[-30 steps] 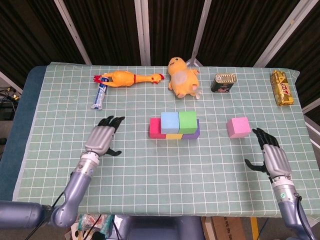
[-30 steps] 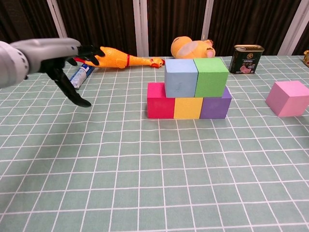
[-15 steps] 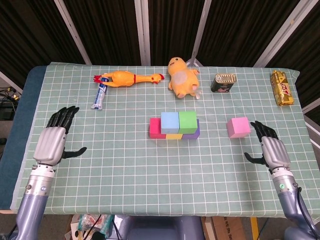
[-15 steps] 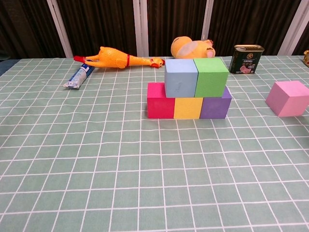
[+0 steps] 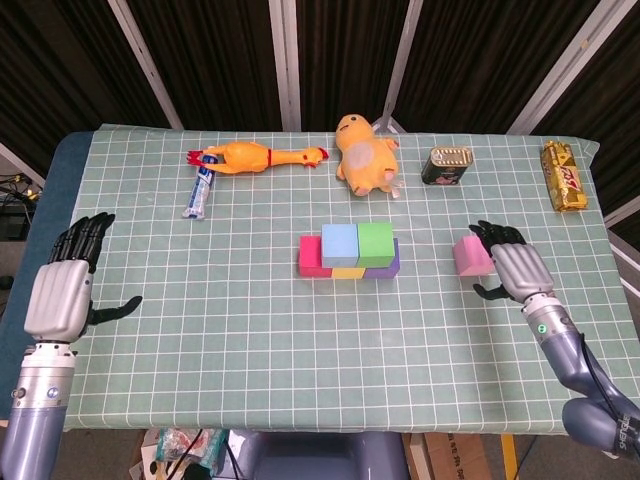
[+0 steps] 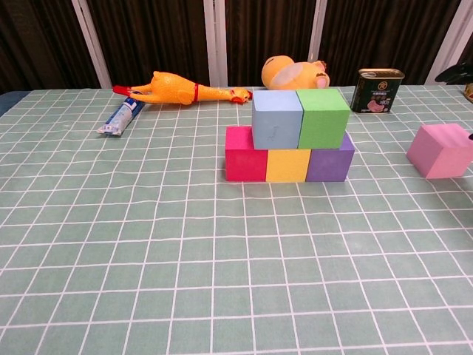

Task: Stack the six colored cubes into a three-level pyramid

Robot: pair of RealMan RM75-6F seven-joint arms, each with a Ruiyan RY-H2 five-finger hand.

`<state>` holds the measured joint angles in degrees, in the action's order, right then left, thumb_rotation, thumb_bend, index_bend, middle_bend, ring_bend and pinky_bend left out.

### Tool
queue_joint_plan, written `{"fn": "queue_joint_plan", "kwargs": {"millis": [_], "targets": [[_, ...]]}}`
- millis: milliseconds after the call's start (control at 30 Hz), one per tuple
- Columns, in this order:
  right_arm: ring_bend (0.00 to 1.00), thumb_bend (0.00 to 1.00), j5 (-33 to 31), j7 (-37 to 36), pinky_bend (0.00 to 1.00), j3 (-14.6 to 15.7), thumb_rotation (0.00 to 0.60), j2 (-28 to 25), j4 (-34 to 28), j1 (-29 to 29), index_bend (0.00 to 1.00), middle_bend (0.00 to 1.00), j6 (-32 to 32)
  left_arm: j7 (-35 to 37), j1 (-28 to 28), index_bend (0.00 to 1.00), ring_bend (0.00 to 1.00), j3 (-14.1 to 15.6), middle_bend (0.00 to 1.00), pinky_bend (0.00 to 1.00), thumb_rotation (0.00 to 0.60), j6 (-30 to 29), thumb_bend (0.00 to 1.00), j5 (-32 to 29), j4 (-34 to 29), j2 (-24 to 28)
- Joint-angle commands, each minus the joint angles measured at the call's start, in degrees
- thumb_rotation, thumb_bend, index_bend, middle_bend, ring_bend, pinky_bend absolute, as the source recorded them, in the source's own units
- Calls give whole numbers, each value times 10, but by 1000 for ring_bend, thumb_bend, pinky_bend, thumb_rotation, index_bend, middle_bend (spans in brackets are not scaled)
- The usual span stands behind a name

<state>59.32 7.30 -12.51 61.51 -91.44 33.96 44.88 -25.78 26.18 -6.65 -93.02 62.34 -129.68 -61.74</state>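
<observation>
1. Stack mid-table: red cube [image 6: 245, 154], yellow cube [image 6: 287, 164] and purple cube [image 6: 329, 163] in a row, touching; blue cube [image 6: 276, 118] and green cube [image 6: 322, 117] sit side by side on top. Third level not yet placed.
2. Pink cube [image 6: 442, 150] stands alone on the grid cloth [image 5: 250, 320], well right of the stack.
3. Right hand [image 5: 510, 265] is over/against the pink cube's right side, fingers draped across its top edge in head view. Possibly touching, but can't tell if it actually grips; chest view shows only dark fingertips at the frame's right edge.
4. Left hand [image 5: 62, 290] is at the table's left edge, fingers spread, palm down, holding nothing, well apart from all cubes.
5. Back row, L to R: tube [image 5: 200, 188], rubber chicken [image 5: 255, 157], yellow plush duck [image 5: 364, 154], tin can [image 5: 447, 165], gold packet [image 5: 564, 177].
</observation>
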Motion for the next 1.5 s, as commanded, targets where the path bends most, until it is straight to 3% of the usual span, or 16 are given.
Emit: {"fn": "queue_joint_plan", "kwargs": {"millis": [33, 600, 1233, 1500], "targets": [[0, 308, 0, 7, 0, 11, 600, 12, 39, 24, 0, 0, -36, 6, -4, 0, 29, -5, 39, 77, 600, 6, 105, -5, 7, -1], [0, 308, -5, 24, 0, 51, 600, 78, 162, 53, 0, 0, -80, 17, -11, 0, 28, -21, 39, 77, 600, 45, 105, -5, 46, -17], [3, 308, -18, 29, 0, 65, 600, 172, 316, 83, 0, 3, -118, 15, -3, 0, 29, -42, 39, 77, 600, 88, 105, -30, 98, -51], [238, 308, -3, 12, 28, 50, 600, 192, 336, 79, 0, 359, -83, 12, 2, 0, 28, -52, 39, 77, 600, 100, 105, -33, 104, -54]]}}
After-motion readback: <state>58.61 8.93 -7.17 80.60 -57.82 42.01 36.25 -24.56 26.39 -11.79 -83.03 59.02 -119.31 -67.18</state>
